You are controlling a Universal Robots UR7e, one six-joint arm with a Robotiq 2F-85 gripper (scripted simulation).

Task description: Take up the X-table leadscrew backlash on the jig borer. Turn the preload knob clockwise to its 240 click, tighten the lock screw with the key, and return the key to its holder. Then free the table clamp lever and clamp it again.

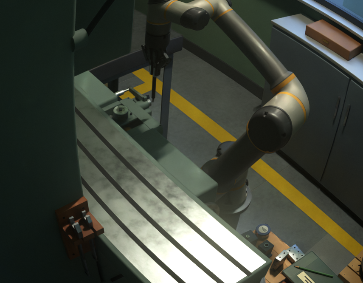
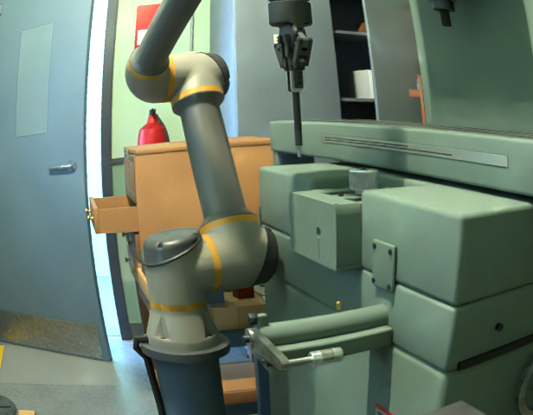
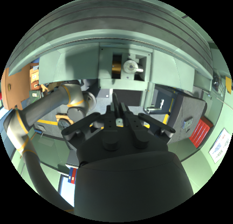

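Observation:
The key (image 1: pixel 153 87) (image 2: pixel 297 120) is a thin dark rod that hangs straight down from my closed gripper (image 1: pixel 155 67) (image 2: pixel 295 73) (image 3: pixel 118 109), its tip just above the near end of the saddle block. The knurled preload knob (image 1: pixel 120 111) (image 2: pixel 363 179) (image 3: pixel 130 67) sits upright in the block's recess, a little toward the table from the key tip. The brown key holder (image 1: pixel 78 227) with its clips is mounted on the column at the table's other end. The table clamp lever (image 2: pixel 294 355) with its metal grip juts out low on the machine front.
The dark machine column (image 1: pixel 32 122) rises behind the long slotted table (image 1: pixel 151 198). A wooden cabinet with an open drawer (image 2: pixel 112 214) stands beyond my arm. Grey cupboards (image 1: pixel 327 106) line the far side of the yellow floor stripe (image 1: pixel 267 170), and small parts lie on a bench (image 1: pixel 282 252).

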